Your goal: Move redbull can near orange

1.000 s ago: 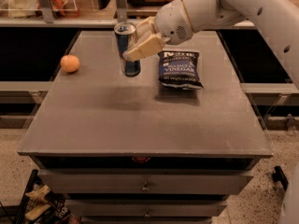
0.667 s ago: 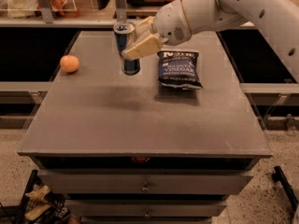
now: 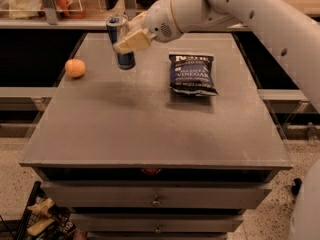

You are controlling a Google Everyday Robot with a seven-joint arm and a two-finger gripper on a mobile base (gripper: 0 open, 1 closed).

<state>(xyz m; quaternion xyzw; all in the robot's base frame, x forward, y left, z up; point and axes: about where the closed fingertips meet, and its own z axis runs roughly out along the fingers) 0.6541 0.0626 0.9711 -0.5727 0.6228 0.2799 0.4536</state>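
Note:
The redbull can [image 3: 121,44] is a slim blue-and-silver can held upright above the grey table top, at the back left of centre. My gripper [image 3: 129,38] is shut on the redbull can, with a cream finger [image 3: 131,40] across its front. The orange [image 3: 75,68] is a small round fruit resting on the table near the left edge, to the left of and a little lower than the can, with a gap between them.
A dark-blue chip bag [image 3: 192,74] lies flat to the right of the can. The table [image 3: 150,129] has drawers below its front edge. Shelving with clutter stands behind the table. My white arm [image 3: 260,19] reaches in from the upper right.
The gripper has carried the redbull can a little to the left, toward the orange. The orange and chip bag have not moved.

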